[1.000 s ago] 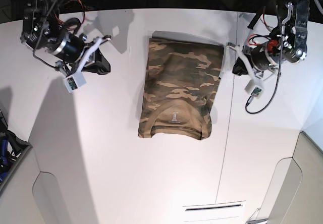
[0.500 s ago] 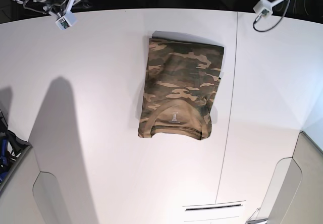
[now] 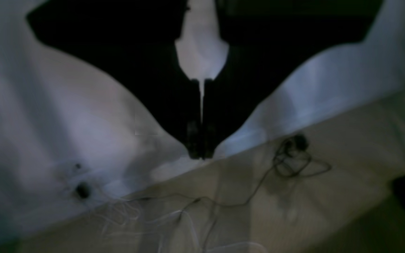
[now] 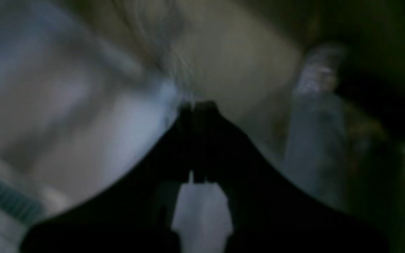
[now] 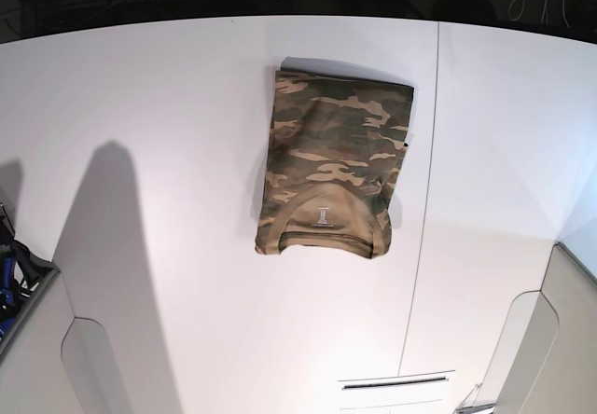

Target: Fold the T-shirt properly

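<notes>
T-shirt (image 5: 334, 164) folded, table (image 5: 168, 246) centre, long axis 12-to-6, collar at 6. Left gripper (image 3: 201, 147), right gripper (image 4: 197, 109) pinched shut, empty, off base view; neither arm nearer.

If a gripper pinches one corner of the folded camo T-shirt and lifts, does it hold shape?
Probably not. The T-shirt is soft layered cloth with uneven edges, so it would likely droop and unfold. Pushed across the smooth white table, it would likely bunch rather than slide whole.
</notes>
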Available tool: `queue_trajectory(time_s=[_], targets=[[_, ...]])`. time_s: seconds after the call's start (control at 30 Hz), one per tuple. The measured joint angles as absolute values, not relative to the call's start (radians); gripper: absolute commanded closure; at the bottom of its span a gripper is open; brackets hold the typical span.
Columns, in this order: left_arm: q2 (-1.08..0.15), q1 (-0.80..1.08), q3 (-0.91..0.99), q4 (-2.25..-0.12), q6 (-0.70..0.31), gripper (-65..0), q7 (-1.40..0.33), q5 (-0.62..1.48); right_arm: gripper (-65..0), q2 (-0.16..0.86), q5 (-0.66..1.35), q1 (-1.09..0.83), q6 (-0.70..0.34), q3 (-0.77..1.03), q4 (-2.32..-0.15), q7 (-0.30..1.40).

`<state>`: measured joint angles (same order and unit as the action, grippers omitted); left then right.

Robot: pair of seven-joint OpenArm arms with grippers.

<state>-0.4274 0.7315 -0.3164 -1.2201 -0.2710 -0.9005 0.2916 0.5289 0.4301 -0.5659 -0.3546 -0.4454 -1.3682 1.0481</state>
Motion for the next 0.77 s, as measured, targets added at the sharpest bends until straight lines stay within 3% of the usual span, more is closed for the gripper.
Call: queue_trajectory(time_s=[0.17, 0.33, 0.5, 0.77], targets=[[-0.303, 0.568, -0.423, -0.850, -0.279, -1.3, -0.851, 0.216, 0.0, 0.478, 0.426, -0.425, -0.325, -0.649, -1.115, 1.053], [-0.249, 0.381, -0.568, -0.544, -0.232, -1.3, -0.795, 0.131, 0.0, 0.358, 0.378, -0.363, -0.310, -0.686, -0.897, 1.100], [-0.257, 0.313, -0.635, -0.511, -0.207, -1.3, -0.804, 0.133, 0.0, 0.282, 0.277, -0.352, -0.310, -0.662, -0.811, 1.100], [-0.255, 0.316, -0.635, -0.540, -0.255, -1.3, -0.808, 0.137, 0.0, 0.277, 0.193, -0.349, -0.314, -0.561, -0.814, 1.108]])
